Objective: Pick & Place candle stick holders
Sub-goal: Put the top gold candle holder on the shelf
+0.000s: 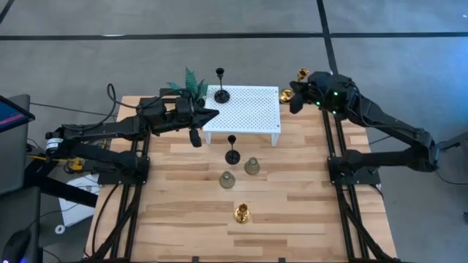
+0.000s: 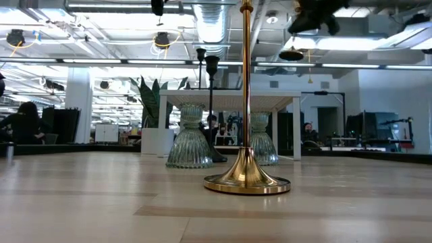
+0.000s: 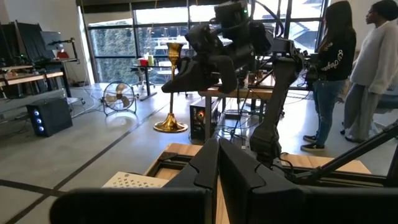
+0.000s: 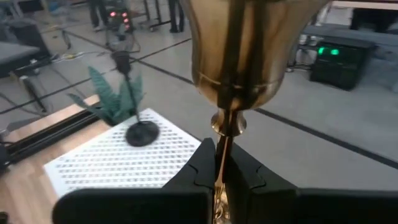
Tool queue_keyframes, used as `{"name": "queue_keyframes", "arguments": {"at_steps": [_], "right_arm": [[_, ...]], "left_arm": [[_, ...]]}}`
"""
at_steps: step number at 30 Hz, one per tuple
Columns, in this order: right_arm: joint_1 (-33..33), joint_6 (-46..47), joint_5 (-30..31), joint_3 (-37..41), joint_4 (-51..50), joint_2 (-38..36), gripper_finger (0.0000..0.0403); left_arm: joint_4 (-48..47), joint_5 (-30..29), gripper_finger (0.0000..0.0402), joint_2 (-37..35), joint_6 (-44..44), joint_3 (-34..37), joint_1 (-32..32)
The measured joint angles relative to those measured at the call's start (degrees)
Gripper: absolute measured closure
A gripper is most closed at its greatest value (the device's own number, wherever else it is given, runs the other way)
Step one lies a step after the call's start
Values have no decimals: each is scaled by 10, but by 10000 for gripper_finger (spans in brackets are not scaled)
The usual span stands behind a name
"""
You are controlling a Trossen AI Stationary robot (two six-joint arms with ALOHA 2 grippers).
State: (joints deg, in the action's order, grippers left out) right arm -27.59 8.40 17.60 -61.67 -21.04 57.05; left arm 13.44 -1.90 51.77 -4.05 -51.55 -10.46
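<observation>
My right gripper [image 1: 295,95] is shut on a shiny gold candle stick holder [image 3: 171,87], held in the air just right of the white perforated platform [image 1: 252,109], at the table's far edge. My left gripper [image 1: 212,115] is shut and empty, above the platform's left edge. One slim black holder [image 1: 221,93] stands on its round base on the platform's far left corner. A second black one [image 1: 232,153], two grey-green bell-shaped ones [image 1: 251,166] [image 1: 227,179] and a second gold one [image 1: 241,213] stand on the table in front of the platform. My right gripper pinches the gold holder's thin stem [image 4: 222,163] between its two fingers, just below the knob under the cup [image 4: 249,50]. The fingers come about level from the table's right side and lie across the stem. The holder is lifted clear and stands upright, with its round base [image 3: 171,126] hanging below.
A small green potted plant [image 1: 191,82] stands at the platform's far left, close to my left gripper. People stand in the room beyond the table's right side [image 3: 336,74]. Bare wood lies toward the table's near edge [image 1: 307,226].
</observation>
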Motion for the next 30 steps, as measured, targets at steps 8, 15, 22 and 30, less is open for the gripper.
{"name": "queue_keyframes", "arguments": {"at_steps": [8, 15, 22, 30], "right_arm": [[36, -15, -12, -64, 4, 88, 401], [39, -30, -45, -112, 20, 161, 401], [36, -51, -114, -144, 82, 226, 401], [19, -65, -140, -182, 84, 295, 401]], "left_arm": [[-2, 0, 389, 0, 0, 0, 0], [-6, 0, 389, 0, 0, 0, 0], [-6, 0, 389, 0, 0, 0, 0], [-6, 0, 389, 0, 0, 0, 0]]}}
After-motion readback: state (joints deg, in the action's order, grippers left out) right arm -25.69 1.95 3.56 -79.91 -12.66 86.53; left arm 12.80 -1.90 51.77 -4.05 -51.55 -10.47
